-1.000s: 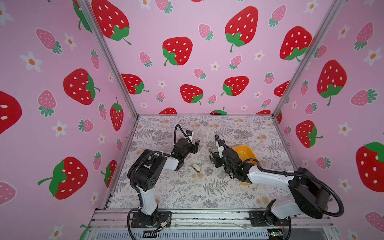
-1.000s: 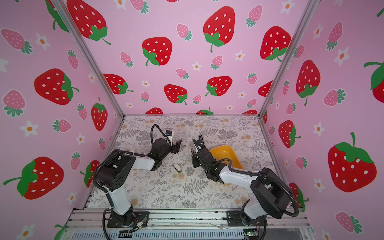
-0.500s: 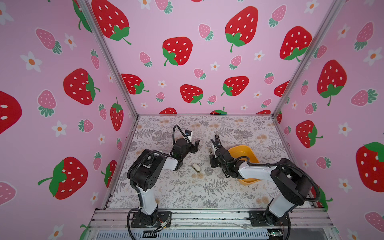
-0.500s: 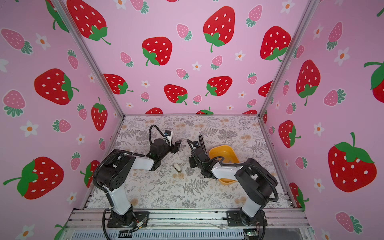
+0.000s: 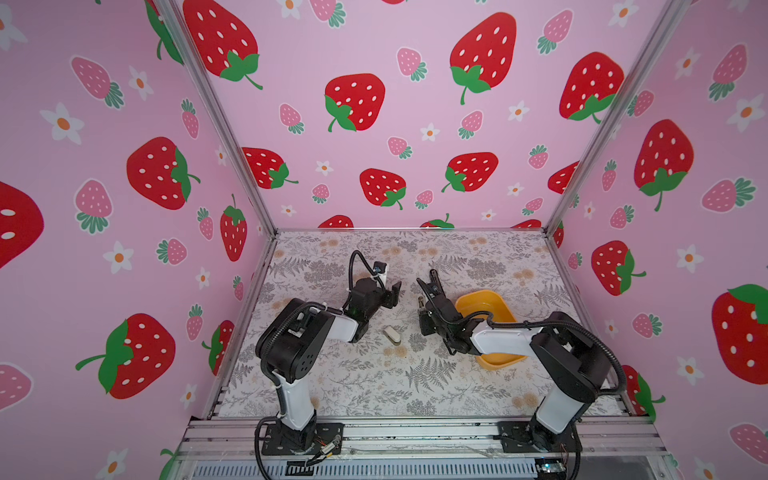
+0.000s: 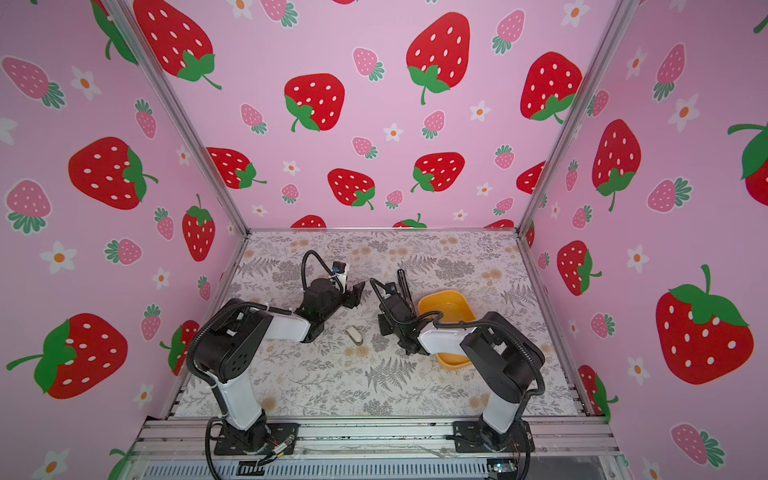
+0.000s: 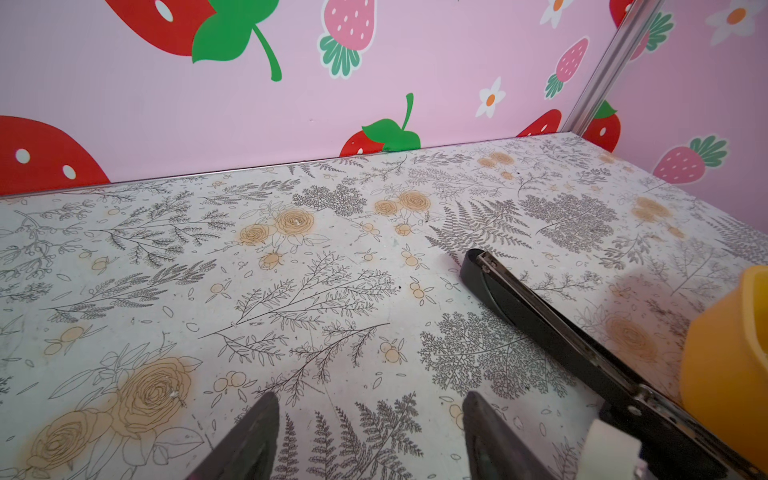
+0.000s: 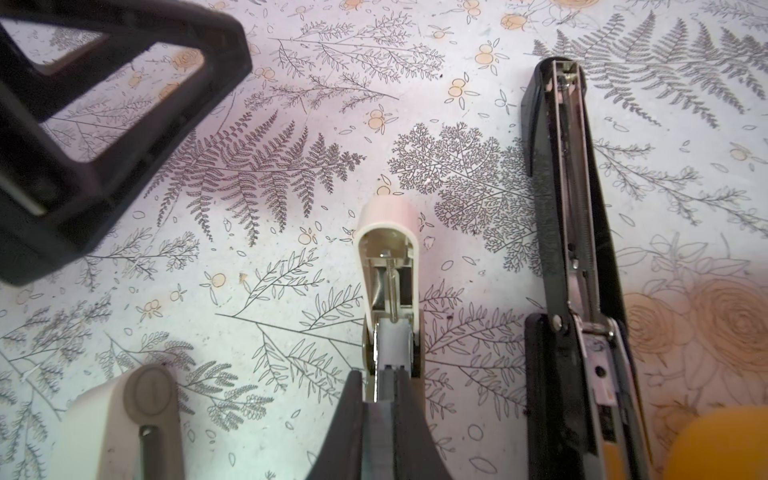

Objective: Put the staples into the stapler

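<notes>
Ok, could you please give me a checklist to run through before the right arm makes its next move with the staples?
1. Right gripper shut on the staples: ok.
2. White stapler in front of it has its lid flipped open: ok.
3. Staples seated in the stapler's channel: cannot tell, the fingers hide that part.
4. Left gripper open, empty and apart from the white stapler: ok.
5. Black stapler lies to the side, not touching the white stapler: ok.
6. Spare white stapler out of the way: ok.
</notes>
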